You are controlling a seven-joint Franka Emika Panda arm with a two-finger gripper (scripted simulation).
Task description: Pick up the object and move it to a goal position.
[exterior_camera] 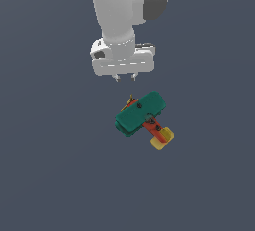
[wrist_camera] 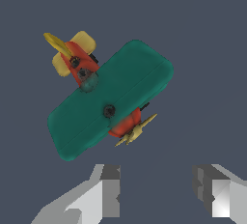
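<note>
The object is a small toy airplane (exterior_camera: 141, 117) with a broad teal-green wing block, a red-orange body and a yellow tail. It lies on the dark grey floor near the middle of the exterior view. My gripper (exterior_camera: 125, 77) hangs above and behind it, a little toward the exterior view's left, and is apart from it. Both fingertips point down with an empty gap between them, so the gripper is open. In the wrist view the airplane (wrist_camera: 113, 97) fills the middle, lying diagonally, and my gripper (wrist_camera: 159, 194) shows two grey fingers (wrist_camera: 107, 191) beside its yellow propeller end.
A plain dark grey floor (exterior_camera: 50, 175) surrounds the airplane on all sides. The white arm (exterior_camera: 119, 11) rises out of the picture at the exterior view's top. No other object shows.
</note>
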